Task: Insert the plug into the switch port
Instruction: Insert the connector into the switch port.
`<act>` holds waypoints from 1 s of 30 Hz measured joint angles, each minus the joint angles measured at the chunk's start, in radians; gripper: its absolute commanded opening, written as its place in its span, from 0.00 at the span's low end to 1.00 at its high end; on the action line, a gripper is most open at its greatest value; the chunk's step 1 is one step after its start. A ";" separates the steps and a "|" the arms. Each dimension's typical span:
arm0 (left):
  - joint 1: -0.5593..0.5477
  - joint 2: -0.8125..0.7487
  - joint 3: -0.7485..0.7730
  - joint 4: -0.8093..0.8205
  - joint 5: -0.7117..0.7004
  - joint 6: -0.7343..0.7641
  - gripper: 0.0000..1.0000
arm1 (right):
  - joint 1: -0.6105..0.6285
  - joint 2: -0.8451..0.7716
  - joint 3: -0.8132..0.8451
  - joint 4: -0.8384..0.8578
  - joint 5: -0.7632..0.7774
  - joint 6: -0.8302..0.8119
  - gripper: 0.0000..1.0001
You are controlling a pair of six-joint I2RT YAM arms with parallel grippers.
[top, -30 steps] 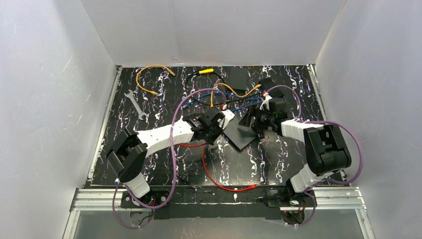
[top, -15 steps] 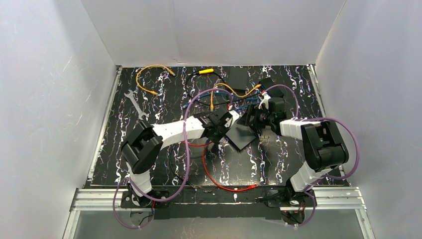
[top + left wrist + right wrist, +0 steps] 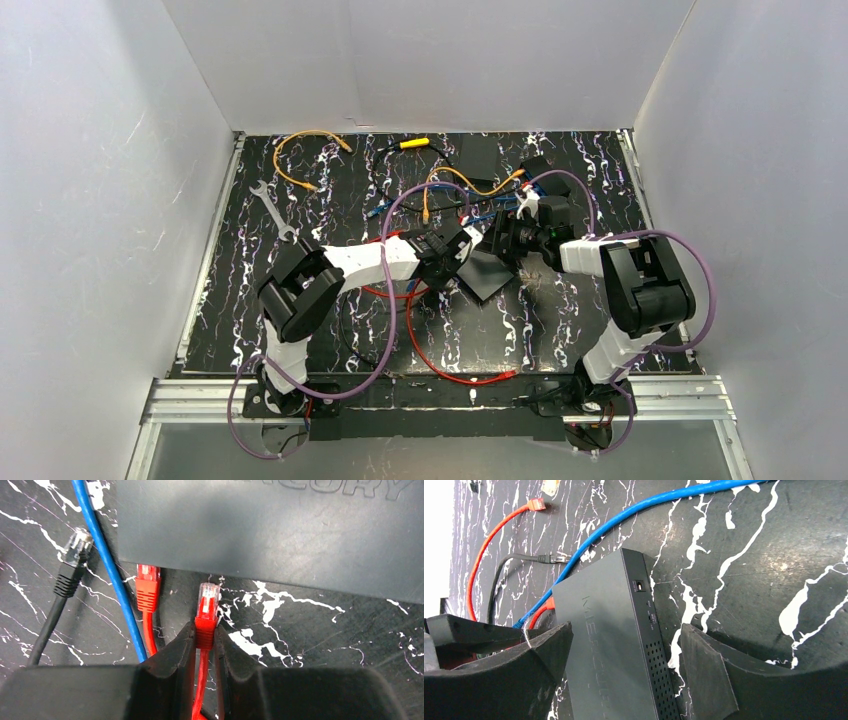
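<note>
While the left end effector (image 3: 204, 636) pinched the red plug (image 3: 207, 605) just short of the switch (image 3: 260, 530), lined up for insertion, the right end effector (image 3: 624, 636) straddled the switch, jaws wide, seemingly to brace it against the push.

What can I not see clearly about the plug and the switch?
Left wrist: the ports of the switch are hidden under its top edge.
Left wrist: the second red plug ends under that edge; seated or not is unclear.
Top external: the red plug in the left tool is too small to find.
</note>
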 measured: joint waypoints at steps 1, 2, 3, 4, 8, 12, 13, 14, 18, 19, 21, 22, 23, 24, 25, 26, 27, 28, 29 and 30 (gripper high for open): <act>0.000 0.000 0.000 0.006 -0.007 -0.003 0.00 | 0.000 0.003 0.000 0.005 -0.006 0.000 0.87; 0.000 0.000 0.000 0.012 -0.012 -0.005 0.00 | 0.000 0.006 0.000 0.009 -0.012 0.000 0.87; 0.000 0.000 0.000 0.021 -0.018 -0.008 0.00 | 0.000 0.008 0.000 0.012 -0.018 0.001 0.86; 0.000 0.000 0.000 0.032 -0.024 -0.010 0.00 | 0.000 0.010 0.000 0.015 -0.024 0.001 0.86; 0.000 0.000 -0.001 0.063 -0.043 -0.011 0.00 | 0.000 0.019 0.002 0.024 -0.039 0.004 0.86; 0.000 0.000 -0.005 0.075 -0.056 -0.010 0.00 | 0.000 0.024 0.003 0.030 -0.051 0.005 0.86; 0.000 0.000 -0.005 0.076 -0.057 -0.010 0.00 | 0.000 0.024 0.003 0.030 -0.052 0.005 0.86; 0.000 0.000 -0.006 0.077 -0.058 -0.010 0.00 | 0.000 0.025 0.003 0.031 -0.053 0.005 0.85; 0.000 0.000 -0.009 0.084 -0.062 -0.009 0.00 | 0.000 0.026 0.004 0.031 -0.058 0.007 0.85; 0.000 0.000 -0.013 0.094 -0.062 -0.006 0.00 | 0.000 0.029 0.005 0.031 -0.062 0.008 0.85; -0.001 0.000 -0.020 0.109 -0.063 -0.003 0.00 | 0.000 0.032 0.006 0.033 -0.069 0.010 0.85; -0.001 0.000 -0.024 0.116 -0.065 -0.001 0.00 | 0.000 0.033 0.006 0.034 -0.071 0.011 0.85; -0.003 0.000 -0.029 0.124 -0.069 0.003 0.00 | 0.000 0.035 0.006 0.035 -0.074 0.011 0.85; -0.004 0.000 -0.035 0.133 -0.075 0.009 0.00 | 0.000 0.037 0.007 0.037 -0.077 0.013 0.85; -0.006 0.000 -0.044 0.145 -0.082 0.014 0.00 | 0.000 0.038 0.008 0.039 -0.080 0.014 0.85; -0.010 0.000 -0.050 0.157 -0.090 0.021 0.00 | 0.000 0.039 0.008 0.039 -0.082 0.016 0.85; -0.014 -0.002 -0.057 0.171 -0.098 0.029 0.00 | 0.000 0.042 0.009 0.040 -0.086 0.018 0.85; -0.019 -0.002 -0.061 0.182 -0.108 0.034 0.00 | 0.000 0.045 0.012 0.040 -0.092 0.020 0.85; -0.024 -0.002 -0.067 0.193 -0.117 0.046 0.00 | 0.000 0.050 0.015 0.042 -0.096 0.021 0.84; -0.029 -0.006 -0.076 0.208 -0.129 0.058 0.00 | -0.001 0.054 0.019 0.042 -0.100 0.023 0.84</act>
